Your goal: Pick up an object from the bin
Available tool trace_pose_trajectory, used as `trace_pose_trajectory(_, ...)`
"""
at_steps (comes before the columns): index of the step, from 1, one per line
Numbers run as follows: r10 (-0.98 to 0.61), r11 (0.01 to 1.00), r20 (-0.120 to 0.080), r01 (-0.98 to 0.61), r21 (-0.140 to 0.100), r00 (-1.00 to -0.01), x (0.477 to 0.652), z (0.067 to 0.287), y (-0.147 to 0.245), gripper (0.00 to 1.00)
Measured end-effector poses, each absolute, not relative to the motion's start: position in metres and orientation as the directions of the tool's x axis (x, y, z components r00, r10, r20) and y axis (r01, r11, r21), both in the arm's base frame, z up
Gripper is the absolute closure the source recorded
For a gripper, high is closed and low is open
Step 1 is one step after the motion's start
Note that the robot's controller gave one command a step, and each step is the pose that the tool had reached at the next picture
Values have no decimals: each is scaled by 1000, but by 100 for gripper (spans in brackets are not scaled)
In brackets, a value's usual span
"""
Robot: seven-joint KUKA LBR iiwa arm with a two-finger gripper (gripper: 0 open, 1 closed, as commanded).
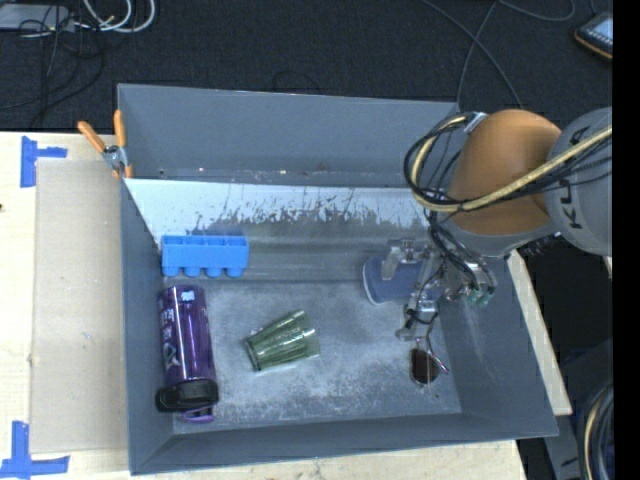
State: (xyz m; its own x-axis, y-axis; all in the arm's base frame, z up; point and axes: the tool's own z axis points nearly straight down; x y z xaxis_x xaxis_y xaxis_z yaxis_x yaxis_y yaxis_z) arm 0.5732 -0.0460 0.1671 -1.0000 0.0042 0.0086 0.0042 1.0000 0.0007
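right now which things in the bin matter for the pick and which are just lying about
Likely in play, being nearest:
pincer
blue-grey rounded thing, beside the pincer
small dark thing, just below the pincer in the view

Lying about, far to the left:
blue block
purple bottle
green ribbed thing

Arm housing (590, 183): dark letters "KU" readable, the rest cut off. Purple bottle (186, 343): pale print along its side, not legible. No other text readable.

Robotics lab (cabled arm (505, 173), metal bin (300, 138))
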Motion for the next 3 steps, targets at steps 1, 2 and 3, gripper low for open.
trace_pose_trajectory(1, 3, 1000, 1, 3, 0, -1000, 575, 172, -46, 0)
trace_pose_trajectory(2, -179, 984, 2, -179, 1, -984, 588, 113, -103, 0)
trace_pose_trajectory(3, 73, 997, 0, 73, 3, -997, 600, 107, -88, 0)
